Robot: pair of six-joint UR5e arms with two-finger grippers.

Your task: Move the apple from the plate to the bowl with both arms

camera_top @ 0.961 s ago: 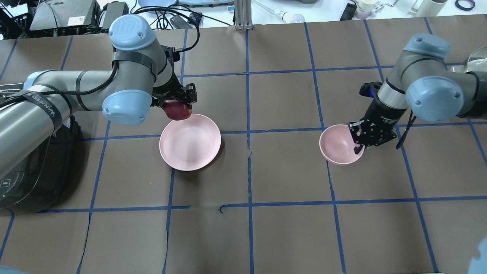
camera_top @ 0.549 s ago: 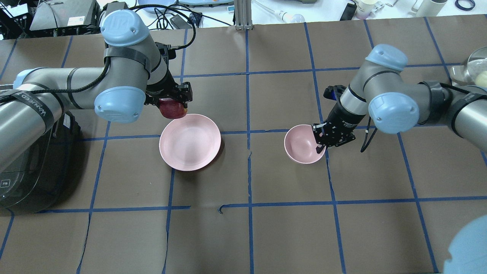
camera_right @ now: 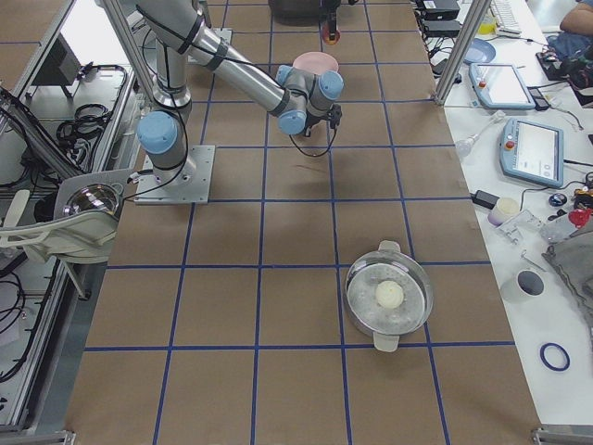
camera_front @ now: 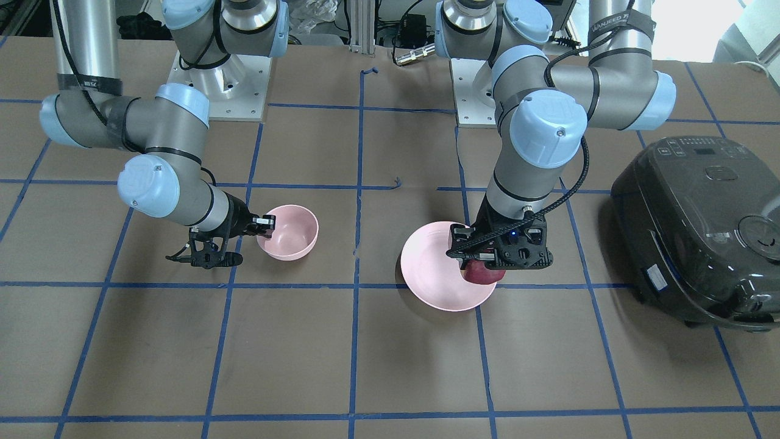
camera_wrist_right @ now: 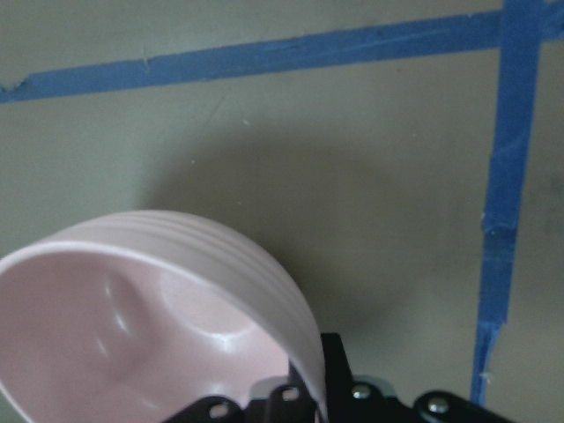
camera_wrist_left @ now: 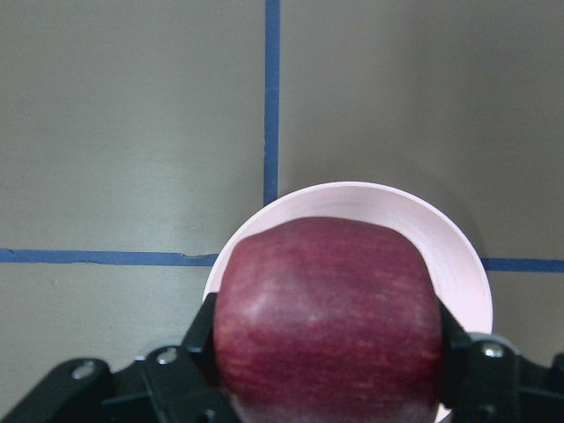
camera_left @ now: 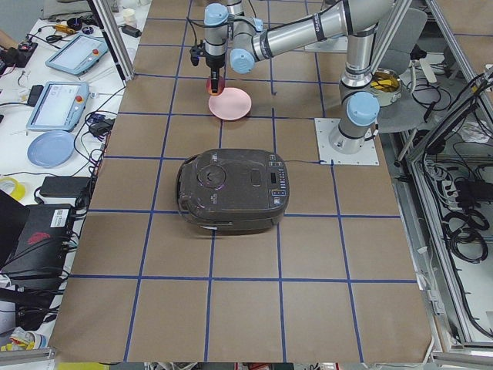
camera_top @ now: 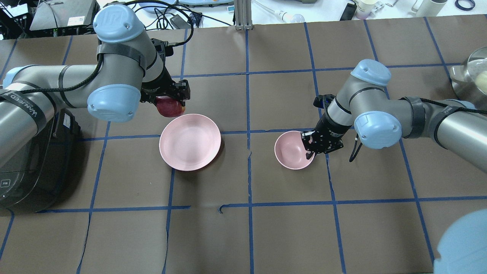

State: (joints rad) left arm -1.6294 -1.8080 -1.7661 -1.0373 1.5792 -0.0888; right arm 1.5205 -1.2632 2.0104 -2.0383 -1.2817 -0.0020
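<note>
My left gripper is shut on the dark red apple and holds it above the far left rim of the wide pink plate. In the left wrist view the apple sits between the jaws with the plate below it. In the front view the apple hangs over the plate's edge. My right gripper is shut on the right rim of the small pink bowl, right of the table's middle. The right wrist view shows the bowl tilted, its shadow on the paper.
A black rice cooker stands at the table's left end, close to my left arm. A glass-lidded pot stands at the far right. Brown paper with blue tape lines covers the table between the plate and the bowl.
My right gripper has carried the bowl left, toward the table's middle. My left gripper has moved slightly up with the apple, still above the plate's rim.
</note>
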